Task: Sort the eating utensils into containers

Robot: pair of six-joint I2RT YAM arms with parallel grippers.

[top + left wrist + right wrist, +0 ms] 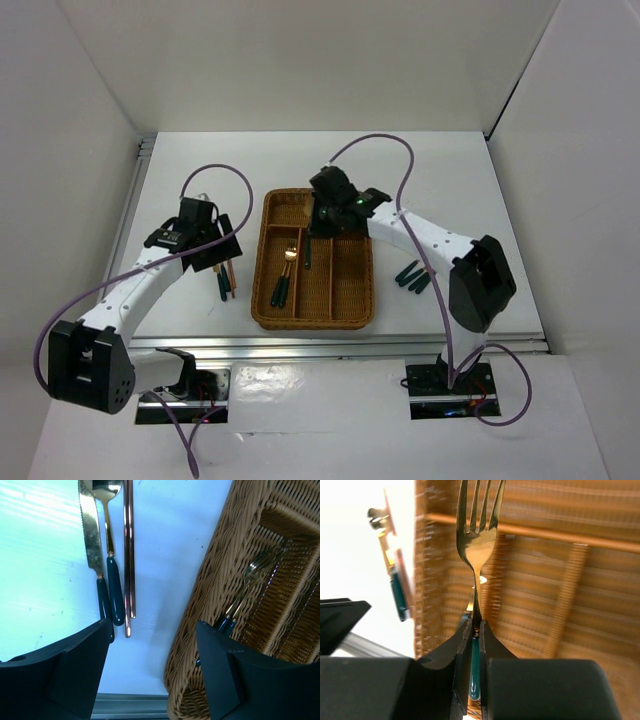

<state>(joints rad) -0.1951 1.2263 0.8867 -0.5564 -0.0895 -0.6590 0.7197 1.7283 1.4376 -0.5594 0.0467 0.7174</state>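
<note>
- White tabletop [180, 180] is sitting inside white walls [70, 130].
- Right gripper [476, 630] is pinching a fork [477, 550] by its neck, over the wicker tray [560, 610].
- Left gripper [152, 635] is hovering spread, empty, beside the tray.
- Knife [90, 535], spoon [107, 510] and chopsticks [129, 555] are lying side by side ahead of it.
- Teal-handled utensils [412, 277] are lying right of the tray.

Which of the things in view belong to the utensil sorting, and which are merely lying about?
Job: wicker tray; fork in the right gripper; knife, spoon and chopsticks left of the tray; utensils right of it.
Not the job: purple cable; metal rail.
</note>
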